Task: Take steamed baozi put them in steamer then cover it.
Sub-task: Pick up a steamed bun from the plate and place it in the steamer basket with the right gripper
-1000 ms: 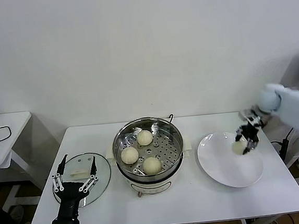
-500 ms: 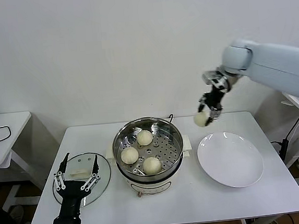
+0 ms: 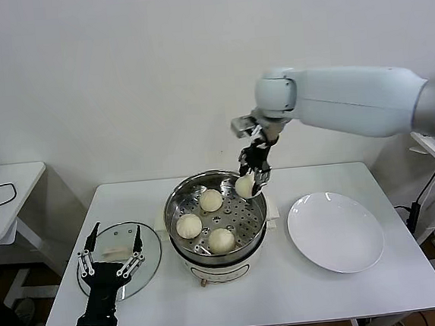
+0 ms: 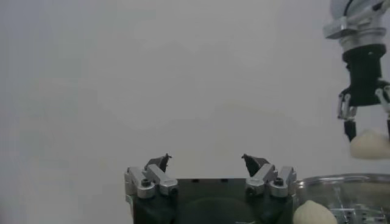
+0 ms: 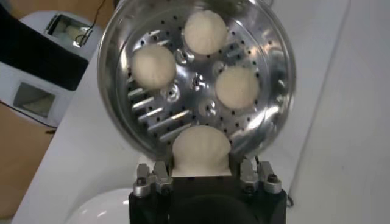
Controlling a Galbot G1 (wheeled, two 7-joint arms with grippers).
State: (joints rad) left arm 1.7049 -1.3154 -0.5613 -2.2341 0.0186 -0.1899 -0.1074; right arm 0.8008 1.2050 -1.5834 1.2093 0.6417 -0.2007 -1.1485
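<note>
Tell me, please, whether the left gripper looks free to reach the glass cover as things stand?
Probably yes. The left gripper is open and is raised high above the level of the cover, which lies flat on the table left of the steamer with nothing on it; the right gripper is far off, over the steamer.

- the right gripper (image 5: 203, 182) covers the lower half of the held baozi (image 5: 201, 148) in the right wrist view, so you can't see where its fingertips actually touch; the gripper body itself runs off the picture's edge
- steamer (image 3: 215, 209): its white base is mostly tucked under the pot from the head camera; in the left wrist view only a sliver of the rim (image 4: 341, 180) shows
- glass cover (image 3: 119, 259) is partly blocked by the left gripper (image 3: 109, 252); handle barely peeks through
- left arm is cut off at the head view's edge
</note>
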